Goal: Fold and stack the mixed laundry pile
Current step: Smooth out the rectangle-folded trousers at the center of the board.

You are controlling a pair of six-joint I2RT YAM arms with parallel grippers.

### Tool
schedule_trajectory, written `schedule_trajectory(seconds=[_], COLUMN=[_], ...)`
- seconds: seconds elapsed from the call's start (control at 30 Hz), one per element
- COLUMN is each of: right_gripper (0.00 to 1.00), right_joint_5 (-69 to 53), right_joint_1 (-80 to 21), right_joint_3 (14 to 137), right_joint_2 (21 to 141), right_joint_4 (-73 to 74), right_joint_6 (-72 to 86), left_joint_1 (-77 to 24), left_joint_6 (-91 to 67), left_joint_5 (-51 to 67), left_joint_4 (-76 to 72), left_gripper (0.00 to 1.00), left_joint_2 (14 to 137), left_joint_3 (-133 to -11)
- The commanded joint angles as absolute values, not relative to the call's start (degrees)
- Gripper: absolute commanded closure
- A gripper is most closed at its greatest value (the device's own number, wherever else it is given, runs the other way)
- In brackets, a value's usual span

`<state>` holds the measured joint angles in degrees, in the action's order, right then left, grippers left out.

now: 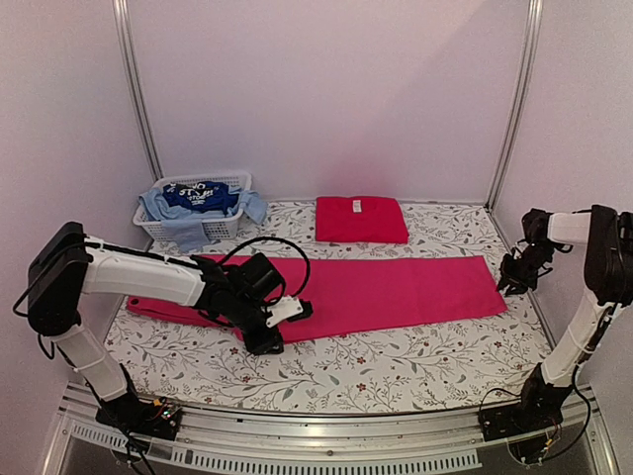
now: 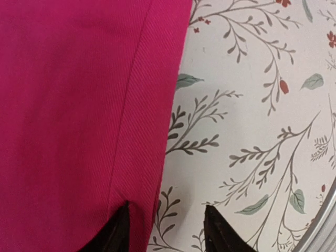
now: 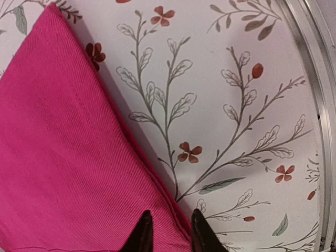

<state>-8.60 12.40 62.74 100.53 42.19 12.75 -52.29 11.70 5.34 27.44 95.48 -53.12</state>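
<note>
A long pink-magenta cloth point(image 1: 396, 287) lies flat across the table. My left gripper point(image 1: 282, 322) is open at its near edge. In the left wrist view point(image 2: 165, 231) one fingertip point(image 2: 119, 228) rests on the cloth point(image 2: 79, 115) and the other on bare table. My right gripper point(image 1: 512, 282) is at the cloth's right end. In the right wrist view point(image 3: 170, 231) the jaws stand narrowly apart astride the cloth's edge point(image 3: 79, 157), open. A folded red piece point(image 1: 361, 219) lies at the back. Light blue and dark blue printed pieces point(image 1: 198, 198) fill the basket.
The white slatted basket point(image 1: 229, 228) stands at the back left. The table has a floral cover point(image 1: 396, 361). A metal rail point(image 3: 310, 79) runs along the table's right edge, close to the right gripper. White walls close in the back and both sides.
</note>
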Motion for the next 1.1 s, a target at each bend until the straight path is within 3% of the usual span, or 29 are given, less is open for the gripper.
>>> schedule_trajectory(seconds=[0.0, 0.13, 0.27, 0.33, 0.43, 0.5, 0.57, 0.6, 0.8, 0.97, 1.07], right_gripper=[0.54, 0.43, 0.44, 0.46, 0.59, 0.74, 0.96, 1.00, 1.00, 1.00, 0.87], right_joint_5=[-8.69, -10.00, -14.83, -15.61, -13.77, -11.59, -9.91, -8.86, -3.16, -0.31, -2.61], right_joint_1=[12.81, 12.77, 12.50, 11.21, 9.69, 10.20, 12.32, 13.79, 23.87, 28.01, 27.89], right_joint_3=[66.62, 68.94, 70.36, 70.55, 68.84, 68.08, 68.30, 67.98, 66.58, 69.50, 70.83], right_joint_2=[100.90, 102.48, 107.86, 110.11, 112.20, 113.41, 114.28, 114.05, 109.39, 107.82, 106.52], right_joint_4=[40.49, 40.33, 39.88, 40.02, 39.09, 38.91, 38.92, 38.53, 37.89, 38.37, 37.53], right_joint_6=[13.15, 12.33, 11.15, 10.63, 10.16, 11.01, 12.78, 13.46, 14.21, 13.47, 13.40], left_joint_1=[-52.44, -47.60, -39.54, -35.56, -30.05, -27.24, -24.76, -23.88, -21.45, -28.19, -36.02], left_joint_6=[8.10, 2.11, -6.37, -10.41, -15.96, -19.58, -22.02, -23.34, -29.06, -30.96, -32.42], left_joint_5=[4.48, 2.57, 1.32, 1.12, 3.04, 3.95, 5.45, 4.72, 2.79, 4.04, 4.97], left_joint_4=[24.45, 20.54, 19.66, 20.92, 23.01, 23.22, 23.04, 22.95, 24.83, 25.69, 25.55], left_gripper=[0.42, 0.26, 0.16, 0.01, 0.00, 0.01, 0.00, 0.00, 0.00, 0.00, 0.00], left_joint_2=[90.12, 83.95, 82.16, 82.82, 84.24, 84.41, 84.19, 83.85, 85.39, 95.32, 101.69], left_joint_3=[-56.38, -55.79, -56.60, -57.83, -58.91, -57.90, -56.21, -55.25, -52.41, -51.59, -54.01])
